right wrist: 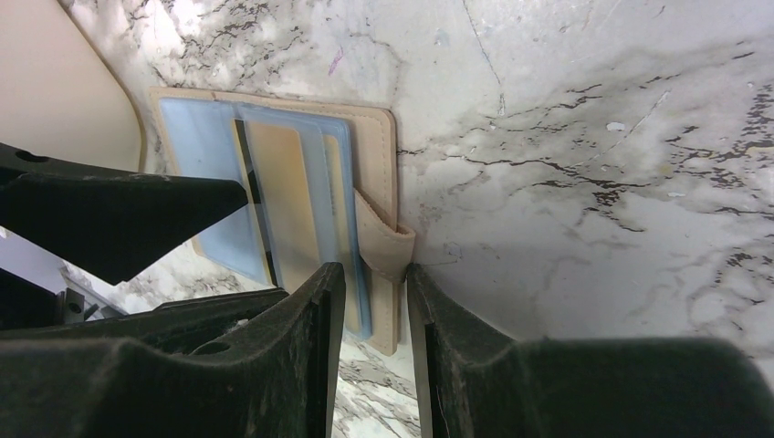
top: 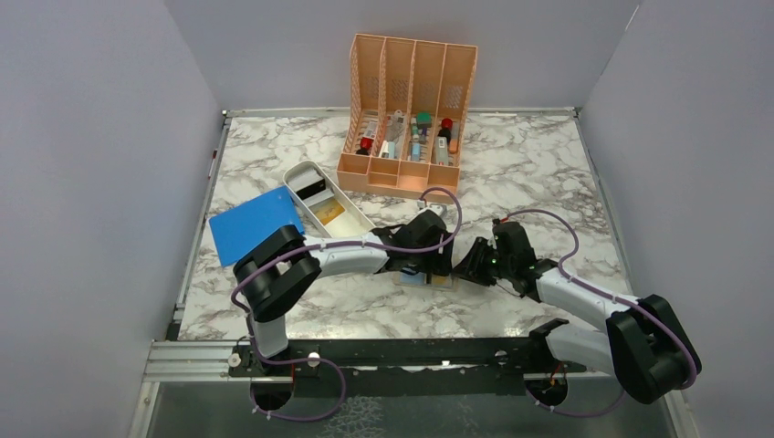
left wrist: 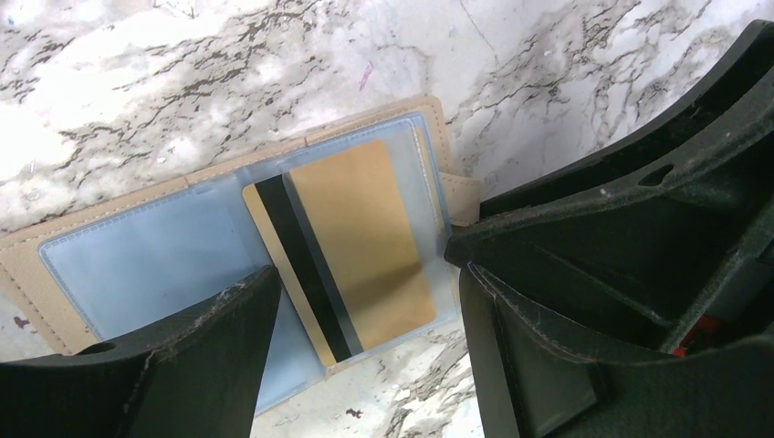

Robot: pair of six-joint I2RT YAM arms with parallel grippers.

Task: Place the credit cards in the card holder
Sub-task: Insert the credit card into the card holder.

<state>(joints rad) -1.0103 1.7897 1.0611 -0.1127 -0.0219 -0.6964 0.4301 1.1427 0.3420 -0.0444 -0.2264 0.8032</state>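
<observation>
The tan card holder (left wrist: 155,265) lies open on the marble table, clear sleeves up. A gold card (left wrist: 365,237) with a black stripe sits partly inside its right sleeve, the striped end still sticking out. My left gripper (left wrist: 365,351) hangs open just above the card, one finger on each side, holding nothing. My right gripper (right wrist: 374,283) is closed on the holder's tan snap tab (right wrist: 388,251) at the holder's edge (right wrist: 379,146). The gold card also shows in the right wrist view (right wrist: 283,201). In the top view both grippers (top: 422,266) (top: 467,265) meet over the holder (top: 429,281), hiding most of it.
An orange slotted rack (top: 406,109) with small items stands at the back. A white oblong tray (top: 324,205) with a few things in it lies left of centre, next to a large blue sheet (top: 256,224). Grey walls close in the table's sides.
</observation>
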